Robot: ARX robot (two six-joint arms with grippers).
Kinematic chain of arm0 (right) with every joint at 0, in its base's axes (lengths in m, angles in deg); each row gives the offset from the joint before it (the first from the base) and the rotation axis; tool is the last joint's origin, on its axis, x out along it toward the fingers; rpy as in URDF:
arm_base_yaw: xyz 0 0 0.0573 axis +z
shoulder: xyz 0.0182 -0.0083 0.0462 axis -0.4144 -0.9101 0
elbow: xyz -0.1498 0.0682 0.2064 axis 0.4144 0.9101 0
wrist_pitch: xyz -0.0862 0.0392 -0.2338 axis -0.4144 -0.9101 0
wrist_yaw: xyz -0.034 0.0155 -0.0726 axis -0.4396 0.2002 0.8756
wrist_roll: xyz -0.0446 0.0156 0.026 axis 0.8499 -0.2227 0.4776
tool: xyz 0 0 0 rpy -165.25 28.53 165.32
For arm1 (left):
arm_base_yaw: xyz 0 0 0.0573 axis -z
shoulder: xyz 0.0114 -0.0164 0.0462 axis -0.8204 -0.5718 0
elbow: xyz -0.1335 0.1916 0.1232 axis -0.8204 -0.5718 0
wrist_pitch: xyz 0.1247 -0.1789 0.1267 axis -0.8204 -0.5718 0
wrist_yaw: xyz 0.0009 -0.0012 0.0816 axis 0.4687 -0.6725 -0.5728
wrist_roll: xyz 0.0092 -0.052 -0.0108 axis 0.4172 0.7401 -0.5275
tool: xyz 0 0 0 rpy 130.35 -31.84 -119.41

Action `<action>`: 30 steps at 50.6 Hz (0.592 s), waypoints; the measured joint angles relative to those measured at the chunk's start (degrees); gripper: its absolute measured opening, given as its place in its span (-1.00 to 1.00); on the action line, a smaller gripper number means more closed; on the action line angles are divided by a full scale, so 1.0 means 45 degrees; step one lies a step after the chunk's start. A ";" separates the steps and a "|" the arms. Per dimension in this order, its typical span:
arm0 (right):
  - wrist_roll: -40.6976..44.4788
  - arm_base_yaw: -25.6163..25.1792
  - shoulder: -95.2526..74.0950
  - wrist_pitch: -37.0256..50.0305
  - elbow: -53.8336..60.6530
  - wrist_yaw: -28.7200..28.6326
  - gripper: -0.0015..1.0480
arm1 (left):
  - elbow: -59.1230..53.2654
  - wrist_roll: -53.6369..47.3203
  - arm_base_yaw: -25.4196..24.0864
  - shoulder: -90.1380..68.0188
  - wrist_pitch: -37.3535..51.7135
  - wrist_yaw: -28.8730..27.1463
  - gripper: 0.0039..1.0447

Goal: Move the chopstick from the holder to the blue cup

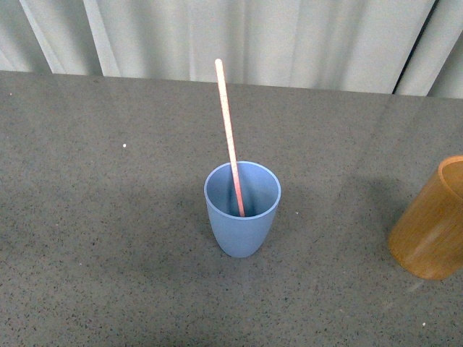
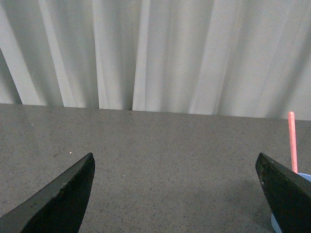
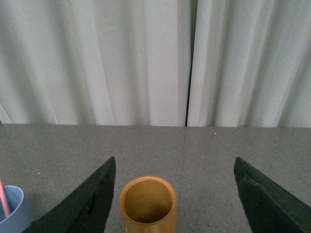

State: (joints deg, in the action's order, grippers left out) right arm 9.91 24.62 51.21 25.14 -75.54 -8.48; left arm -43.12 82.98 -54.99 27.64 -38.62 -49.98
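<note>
A light blue cup [image 1: 242, 210] stands upright mid-table with one salmon-pink chopstick [image 1: 228, 126] leaning in it, its top tilted toward the back left. The orange-brown holder [image 1: 432, 220] stands at the right edge of the front view, partly cut off. Neither arm shows in the front view. My right gripper [image 3: 175, 167] is open, and the holder [image 3: 147, 204] stands between its dark fingers [image 3: 92, 199], its inside bare. The cup [image 3: 13, 208] and chopstick [image 3: 4, 194] show at that frame's edge. My left gripper [image 2: 176, 162] is open over bare table, with the chopstick [image 2: 292, 141] beside one finger [image 2: 286, 191].
The grey speckled table [image 1: 108, 238] runs back to a pale pleated curtain [image 1: 289, 36]. A small white speck [image 1: 124, 146] lies on the table at the left.
</note>
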 joint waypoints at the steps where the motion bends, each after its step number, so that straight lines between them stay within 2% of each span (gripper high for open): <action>1: 0.0000 0.0000 0.0000 0.0000 0.0000 0.0000 0.45 | 0.0000 0.0000 0.0000 0.0000 0.0000 0.0000 0.87; 8: -0.0010 0.0000 0.0000 0.0000 0.0000 -0.0005 0.84 | 0.0000 0.0000 0.0000 0.0000 0.0000 0.0000 0.87; 30: -0.0005 0.0000 0.0000 0.0000 0.0000 -0.0005 0.81 | 0.0000 0.0000 0.0000 0.0000 0.0000 0.0000 0.87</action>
State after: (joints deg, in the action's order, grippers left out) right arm 9.89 24.62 51.21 25.14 -75.54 -8.50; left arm -43.12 82.98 -54.99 27.64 -38.62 -49.98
